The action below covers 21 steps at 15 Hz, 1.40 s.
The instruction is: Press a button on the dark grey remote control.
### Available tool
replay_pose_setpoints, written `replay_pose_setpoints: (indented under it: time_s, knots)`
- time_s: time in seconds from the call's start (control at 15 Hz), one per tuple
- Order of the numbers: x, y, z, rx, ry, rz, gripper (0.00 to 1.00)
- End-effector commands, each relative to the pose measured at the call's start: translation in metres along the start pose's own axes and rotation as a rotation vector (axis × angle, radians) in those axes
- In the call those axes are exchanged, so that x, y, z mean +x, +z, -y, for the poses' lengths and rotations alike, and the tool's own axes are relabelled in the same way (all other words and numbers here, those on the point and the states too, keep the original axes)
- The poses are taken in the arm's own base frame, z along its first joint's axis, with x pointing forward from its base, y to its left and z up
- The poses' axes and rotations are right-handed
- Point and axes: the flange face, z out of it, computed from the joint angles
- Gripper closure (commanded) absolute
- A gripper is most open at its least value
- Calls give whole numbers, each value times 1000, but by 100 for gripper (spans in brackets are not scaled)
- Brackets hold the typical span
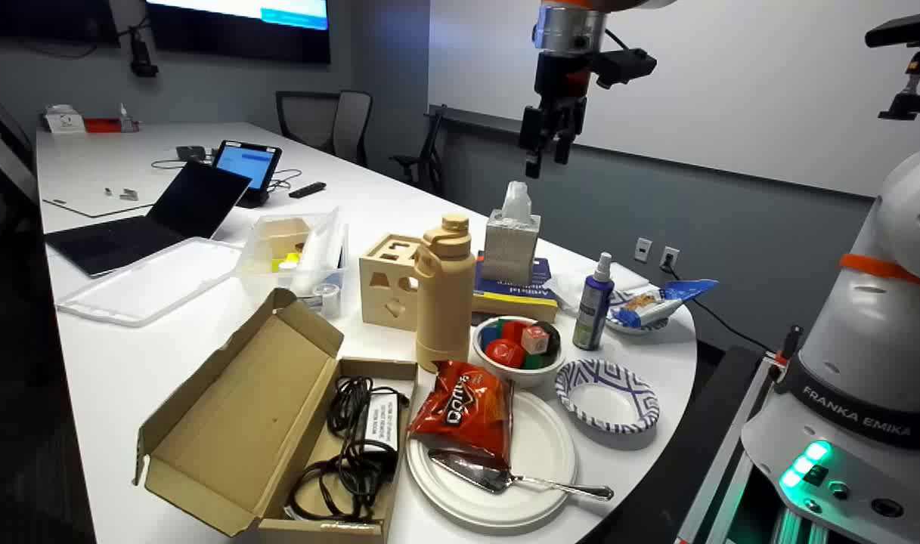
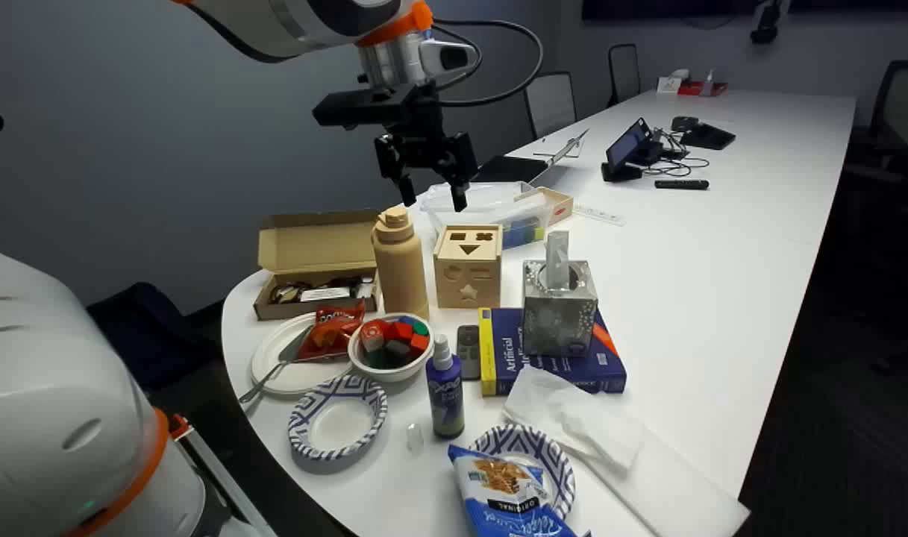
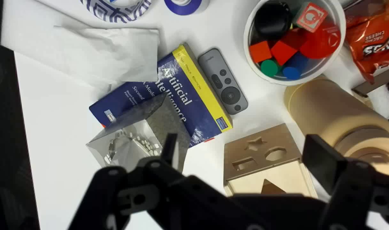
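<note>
The dark grey remote control [image 2: 468, 352] lies flat on the table between the book and the white bowl of blocks. In the wrist view the remote [image 3: 223, 81] shows its round pad and several small buttons facing up. In an exterior view, it is hidden behind nearer things. My gripper [image 1: 548, 157] hangs high above the table, with nothing between its fingers. In an exterior view the gripper [image 2: 433, 198] is above the wooden shape box and the tan bottle. In the wrist view its fingers [image 3: 244, 145] are wide apart, and the remote lies beyond them, not touched.
A blue book [image 2: 509, 350] bears a silver tissue box [image 2: 560, 321] beside the remote. The bowl of blocks [image 2: 358, 354], tall tan bottle [image 2: 401, 268], wooden shape box [image 2: 468, 272] and purple spray bottle [image 2: 445, 395] stand around it. A black remote [image 1: 307, 190] lies farther along the table.
</note>
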Motion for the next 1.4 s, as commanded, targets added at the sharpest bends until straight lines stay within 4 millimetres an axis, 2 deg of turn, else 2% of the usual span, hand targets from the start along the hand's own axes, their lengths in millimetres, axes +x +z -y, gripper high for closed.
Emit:
replay_pose_setpoints:
  time_s: [0.0,0.4,0.67,1.0,1.07,1.33]
  knots:
    - [0,-1,0,0,0,1,0]
    - [22,64,-4,33,178,-16,0]
    - [40,120,-11,57,329,-5,0]
    - [60,183,-13,85,425,53,0]
    - [63,194,-12,97,436,66,18]
    - [73,223,-7,143,488,118,52]
